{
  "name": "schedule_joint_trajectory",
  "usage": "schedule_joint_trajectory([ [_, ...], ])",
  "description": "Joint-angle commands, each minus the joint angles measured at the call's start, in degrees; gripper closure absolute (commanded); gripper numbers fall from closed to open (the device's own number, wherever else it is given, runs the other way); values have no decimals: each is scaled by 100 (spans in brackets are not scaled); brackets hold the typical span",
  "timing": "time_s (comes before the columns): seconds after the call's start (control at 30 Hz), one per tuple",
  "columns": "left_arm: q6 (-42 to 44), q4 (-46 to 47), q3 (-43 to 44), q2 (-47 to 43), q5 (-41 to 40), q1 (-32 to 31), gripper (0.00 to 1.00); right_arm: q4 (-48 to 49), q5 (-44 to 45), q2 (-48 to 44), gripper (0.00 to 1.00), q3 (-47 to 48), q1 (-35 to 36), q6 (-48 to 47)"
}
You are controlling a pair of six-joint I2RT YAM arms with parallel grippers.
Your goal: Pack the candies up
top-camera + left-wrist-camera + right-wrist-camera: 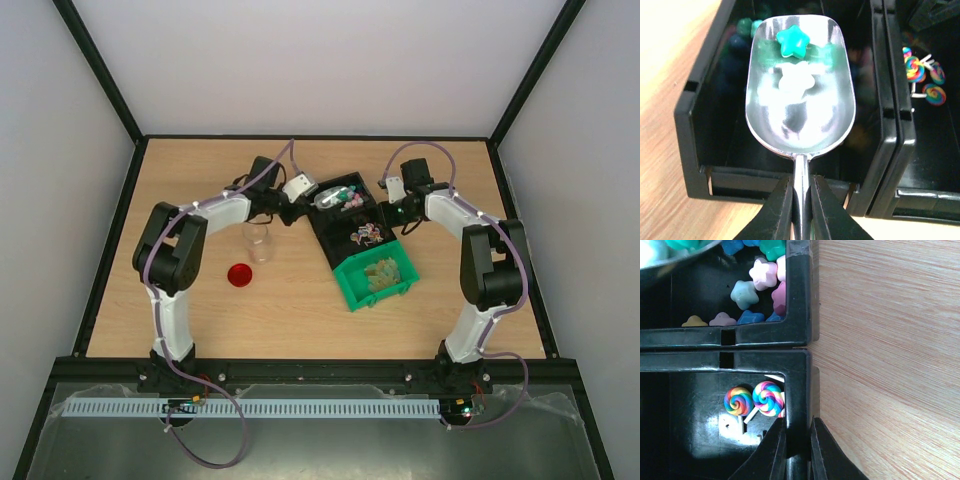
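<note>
Candies (346, 198) in black bins (335, 246) — red lid (239, 275) near clear cup (258, 242)

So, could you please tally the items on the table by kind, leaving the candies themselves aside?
Black bins: 2 (star-candy bin, lollipop bin)
Green bin: 1
Clear cup: 1
Red lid: 1
Metal scoop: 1
Total: 6

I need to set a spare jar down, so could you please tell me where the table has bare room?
Bare wood: the near table strip in front of the red lid and green bin, and the far left corner. Crowded mid-table: clear cup, black bins, left gripper with the scoop, right gripper on a bin wall.
</note>
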Motion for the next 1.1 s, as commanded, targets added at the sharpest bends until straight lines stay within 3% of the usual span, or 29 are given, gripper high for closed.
schedule_joint_trajectory([
  [0.0,-91,477,20,-259,360,14,98,-46,48,-103,99,139,-33,-30],
  [0.43,-206,211,419,-789,570,401,98,-28,57,-93,98,127,-31,-12],
  [0.73,948,-2123,1023,-1444,968,1298,98,-41,-56,-117,98,137,-33,-12],
  [1.07,2405,-4031,381,-2830,1087,2502,98,-45,-308,-65,99,131,-21,39],
])
